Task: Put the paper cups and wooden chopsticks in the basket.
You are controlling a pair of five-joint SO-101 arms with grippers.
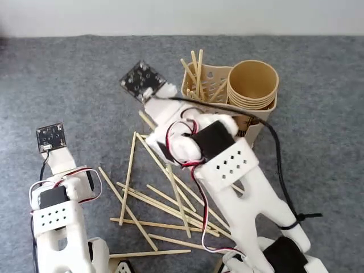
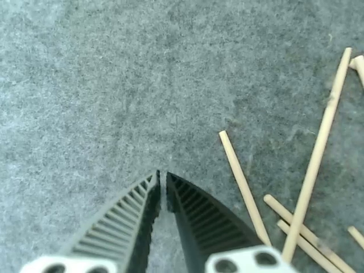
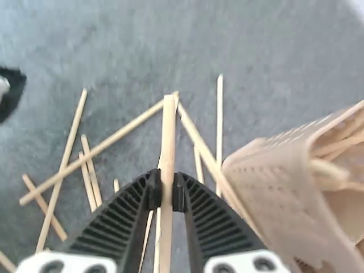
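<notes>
A stack of paper cups stands in the beige basket, with several wooden chopsticks upright beside it. More chopsticks lie crossed on the grey carpet between the two arms. My right gripper is shut on one chopstick, held above the carpet just beside the basket. My left gripper is shut with nothing in it, low over bare carpet, with a few chopsticks close beside it.
The right arm stretches across the pile of chopsticks toward the basket, and its black cable trails past the basket's side. The left arm stands at the near left. Open carpet lies at the far left and right.
</notes>
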